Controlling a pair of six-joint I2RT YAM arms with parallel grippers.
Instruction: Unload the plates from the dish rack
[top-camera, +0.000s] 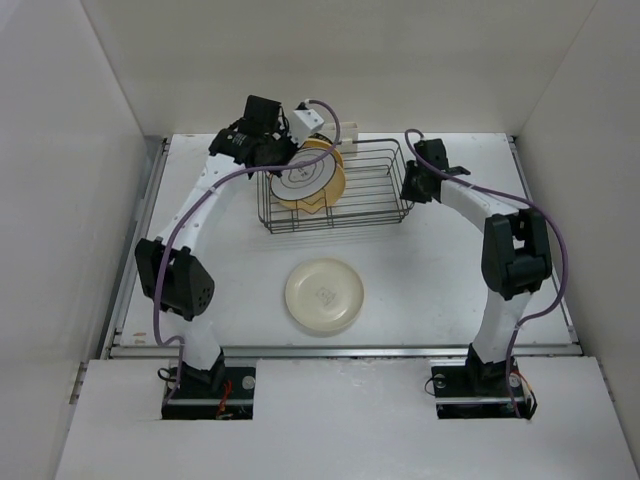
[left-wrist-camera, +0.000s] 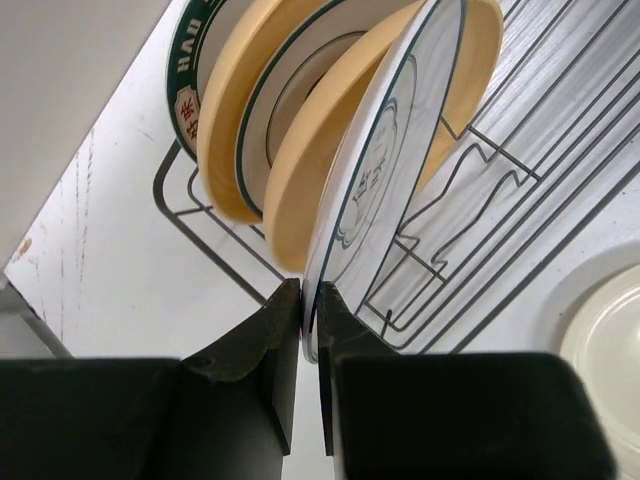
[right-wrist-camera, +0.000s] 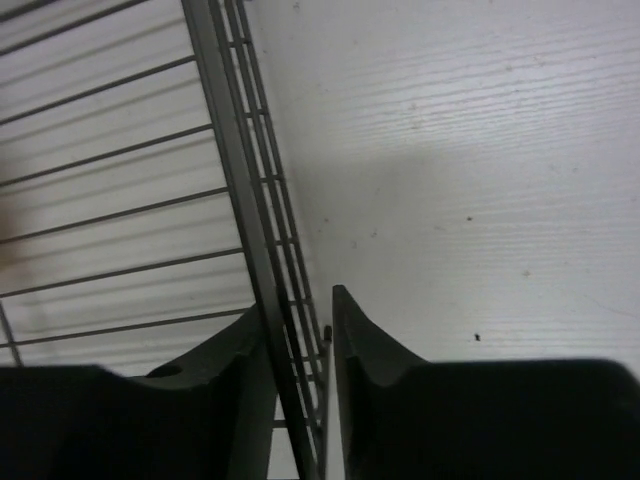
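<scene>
Setting: robotics lab test cell.
Enclosure: plain white panels (top-camera: 70, 200) wall the bench (top-camera: 440, 285) on three sides.
Work surface: white bench with a metal rail (top-camera: 400, 350) along its near edge.
Fixtures: left arm base (top-camera: 208, 388) and right arm base (top-camera: 480, 388) bolted at the near edge; purple cables (top-camera: 565, 255) run exposed.
Props: wire dish rack (top-camera: 360, 215) with plates (top-camera: 310, 178); one cream plate (top-camera: 323, 296) on the bench.

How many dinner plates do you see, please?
6: five standing in the dark wire dish rack, the line-drawing plate in the left gripper; one cream plate on the table. More may be hidden.
</scene>
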